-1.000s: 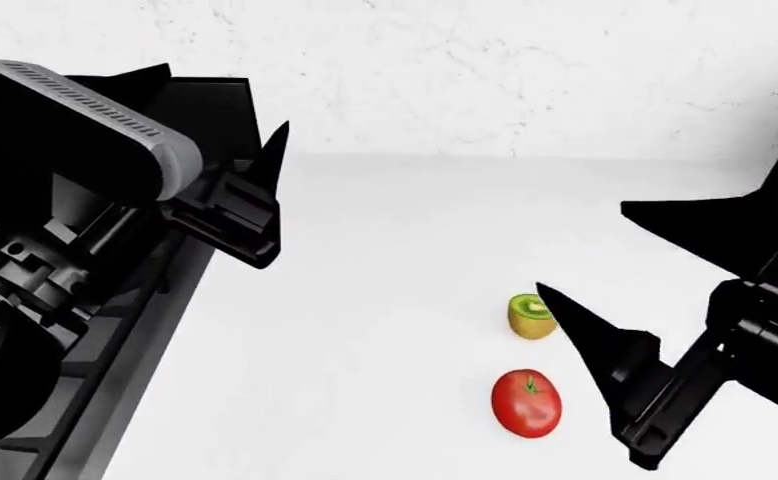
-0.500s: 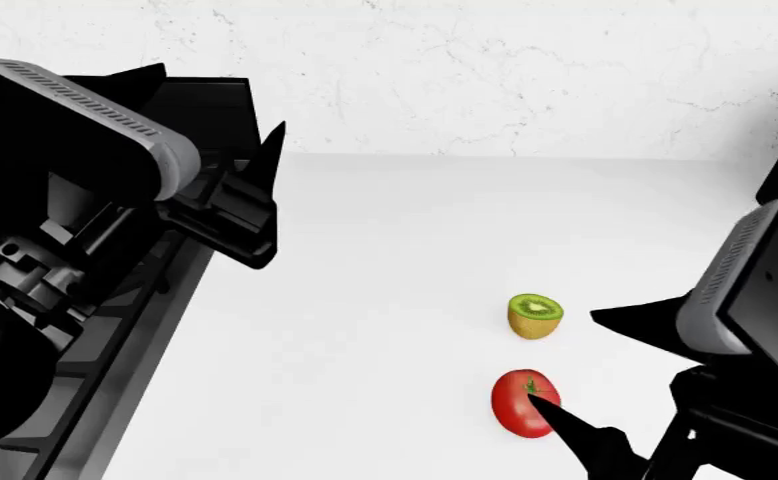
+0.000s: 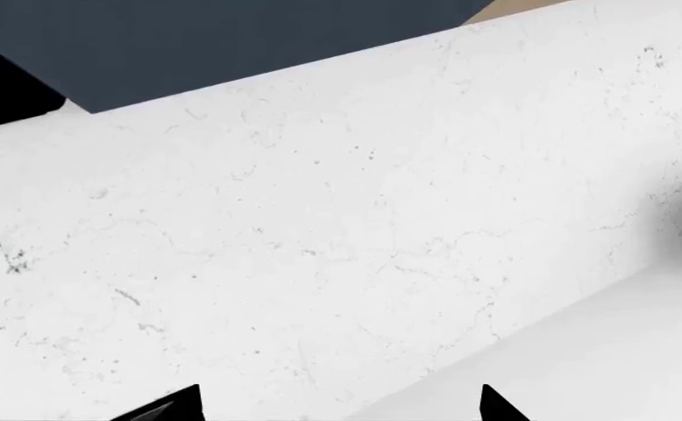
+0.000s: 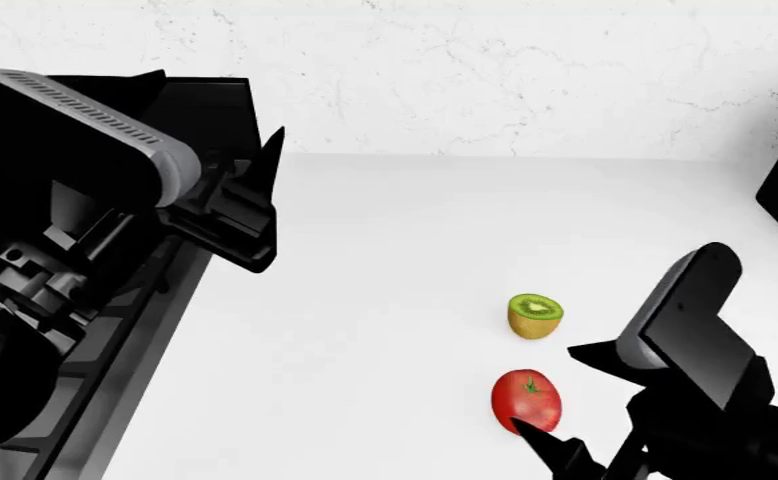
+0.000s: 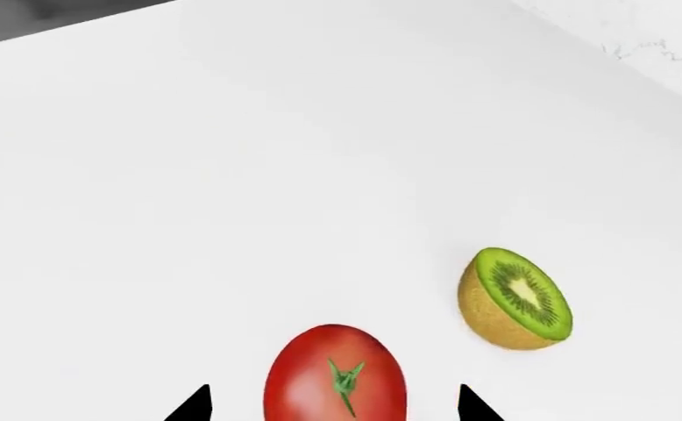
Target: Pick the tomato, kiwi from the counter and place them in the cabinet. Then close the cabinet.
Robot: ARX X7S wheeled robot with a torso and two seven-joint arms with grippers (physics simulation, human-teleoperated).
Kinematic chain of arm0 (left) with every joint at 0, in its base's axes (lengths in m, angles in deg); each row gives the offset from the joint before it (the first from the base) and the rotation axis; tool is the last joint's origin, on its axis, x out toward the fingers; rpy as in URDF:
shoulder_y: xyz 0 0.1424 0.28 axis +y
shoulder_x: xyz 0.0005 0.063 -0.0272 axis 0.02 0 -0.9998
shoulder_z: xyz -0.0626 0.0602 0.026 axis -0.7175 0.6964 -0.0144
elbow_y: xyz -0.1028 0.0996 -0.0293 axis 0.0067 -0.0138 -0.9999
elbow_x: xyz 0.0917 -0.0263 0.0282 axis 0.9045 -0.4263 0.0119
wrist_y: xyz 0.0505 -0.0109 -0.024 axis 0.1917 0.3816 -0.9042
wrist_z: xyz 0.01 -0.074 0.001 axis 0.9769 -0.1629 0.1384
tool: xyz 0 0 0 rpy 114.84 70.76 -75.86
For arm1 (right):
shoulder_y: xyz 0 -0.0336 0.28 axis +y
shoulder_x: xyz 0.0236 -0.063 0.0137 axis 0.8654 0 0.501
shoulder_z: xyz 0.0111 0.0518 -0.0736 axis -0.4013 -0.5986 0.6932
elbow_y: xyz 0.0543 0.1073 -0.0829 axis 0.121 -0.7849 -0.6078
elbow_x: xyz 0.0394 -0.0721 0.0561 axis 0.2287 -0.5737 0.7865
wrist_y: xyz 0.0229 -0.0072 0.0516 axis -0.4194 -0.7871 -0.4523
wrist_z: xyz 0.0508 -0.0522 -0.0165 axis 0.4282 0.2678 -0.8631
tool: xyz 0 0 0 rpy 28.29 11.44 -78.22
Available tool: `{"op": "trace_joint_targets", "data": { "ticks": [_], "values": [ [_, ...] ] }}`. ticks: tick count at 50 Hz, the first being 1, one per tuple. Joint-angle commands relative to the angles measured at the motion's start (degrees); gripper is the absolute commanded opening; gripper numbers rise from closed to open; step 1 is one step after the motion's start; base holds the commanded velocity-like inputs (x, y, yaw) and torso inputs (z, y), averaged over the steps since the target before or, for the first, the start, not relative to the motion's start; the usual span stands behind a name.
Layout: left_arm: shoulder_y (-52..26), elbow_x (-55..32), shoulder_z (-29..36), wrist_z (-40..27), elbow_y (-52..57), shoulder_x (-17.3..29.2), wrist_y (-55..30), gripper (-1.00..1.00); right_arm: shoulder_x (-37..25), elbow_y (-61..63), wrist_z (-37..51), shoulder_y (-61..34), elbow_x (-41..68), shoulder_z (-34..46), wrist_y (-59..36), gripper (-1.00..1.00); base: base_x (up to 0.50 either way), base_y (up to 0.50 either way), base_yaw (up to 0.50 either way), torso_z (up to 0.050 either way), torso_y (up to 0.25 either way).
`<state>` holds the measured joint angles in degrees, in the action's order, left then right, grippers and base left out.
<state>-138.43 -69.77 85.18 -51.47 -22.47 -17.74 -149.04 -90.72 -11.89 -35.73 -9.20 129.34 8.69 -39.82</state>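
Far left in the head view: the black gas stove (image 4: 56,400), partly hidden under the left arm. Left claw (image 4: 249,215) held high near the stove's back corner, away from both fruits, carrying nothing; parked there, probably, to leave room for the other arm. In the left wrist view only two dark fingertips (image 3: 166,405), set well apart, so spread wide, facing the marbled wall (image 3: 317,246) with a strip of dark blue cabinet (image 3: 236,35) beyond it.

Middle: bare white counter (image 4: 362,300), nothing on it up to the fruit.

Right of centre: the kiwi (image 4: 535,316), cut face up, lying on the counter. Nearer the front edge and just beside it, apart and not touching, the tomato (image 4: 527,401), stem up, also on the counter.

Far right: the right claw (image 4: 569,400) low over the counter, pointed toward the tomato. Jaws wide and empty, one dark tip at the tomato's lower side, the other out beside it. In the right wrist view, the tomato (image 5: 335,377) sits centred between the two tips, the kiwi (image 5: 516,299) outside the span; apparently lined up so as to take the tomato alone. No contact confirmed. Neither fruit moved toward the cabinet yet.
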Motion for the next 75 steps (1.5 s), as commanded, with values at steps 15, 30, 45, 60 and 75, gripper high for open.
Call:
{"op": "trace_joint_targets", "data": {
  "ticks": [15, 30, 45, 60, 75],
  "values": [
    [2.04, 0.54, 0.71, -0.12, -1.36, 0.63, 3.45, 1.00, 3.33, -1.83, -13.11, 7.44, -22.78, 8.15, 6.85, 1.00, 0.00, 0.00, 0.00, 0.000, 0.000],
    [1.93, -0.19, 0.73, -0.73, -1.28, 0.84, 3.35, 1.00, 1.88, -2.86, -13.93, 11.02, -25.24, 10.77, 8.16, 1.00, 0.00, 0.00, 0.00, 0.000, 0.000],
    [2.93, -0.04, 0.91, -0.84, -1.76, 1.47, 4.64, 1.00, 1.95, -2.29, -12.37, 9.07, -23.77, 8.87, 10.00, -1.00, 0.00, 0.00, 0.00, 0.000, 0.000],
    [5.04, 0.38, 1.08, -1.02, -1.63, 2.14, 6.34, 1.00, 1.50, 2.14, -3.98, -0.08, -17.16, 2.10, 11.90, -1.00, 0.00, 0.00, 0.00, 0.000, 0.000],
    [5.52, -0.34, 1.07, -1.31, -0.94, 2.47, 6.74, 1.00, 7.73, 1.18, 8.69, -19.08, -10.63, 5.25, 11.40, -1.00, 0.00, 0.00, 0.00, 0.000, 0.000]
  ]
}}
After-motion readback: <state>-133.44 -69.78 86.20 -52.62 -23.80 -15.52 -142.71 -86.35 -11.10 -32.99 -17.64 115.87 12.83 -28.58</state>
